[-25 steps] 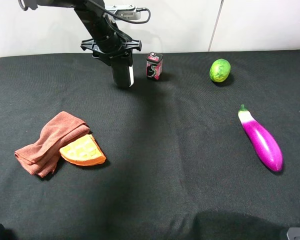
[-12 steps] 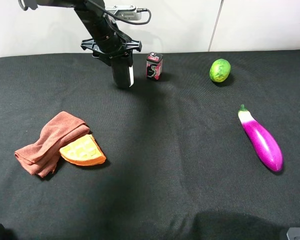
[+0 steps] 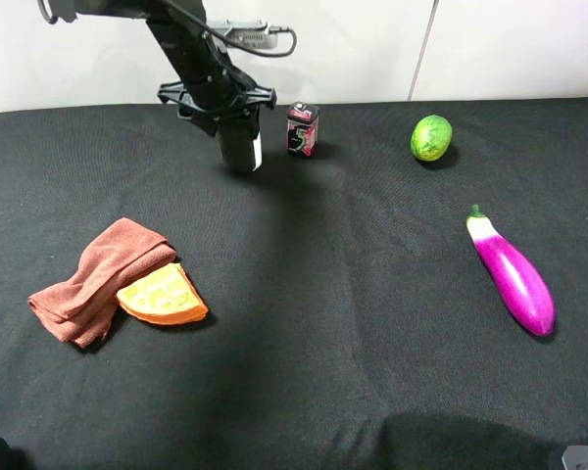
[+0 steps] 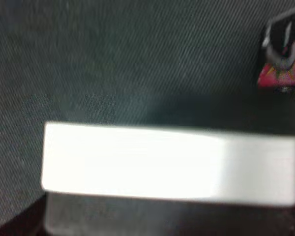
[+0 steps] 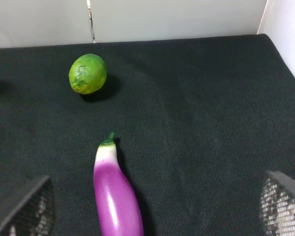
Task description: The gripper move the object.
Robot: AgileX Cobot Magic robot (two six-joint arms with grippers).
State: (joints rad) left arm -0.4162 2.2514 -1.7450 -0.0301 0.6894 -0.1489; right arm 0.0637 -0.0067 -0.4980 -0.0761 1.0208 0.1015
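Note:
The whiteboard eraser hangs on end at the back of the table, black felt side out, its white base showing as a thin edge. My left gripper is shut on its upper end. Its white base fills the left wrist view, blurred, just above the black cloth. I cannot tell whether its lower end touches the cloth. My right gripper is open and empty, with its mesh fingertips low in the right wrist view, near the purple eggplant.
A small red-black tin stands just right of the eraser. A green lime sits at the back right, and the eggplant lies at the right. A brown cloth and an orange waffle piece lie at the left.
My left gripper with the eraser has shifted very slightly down. Nothing else has moved.

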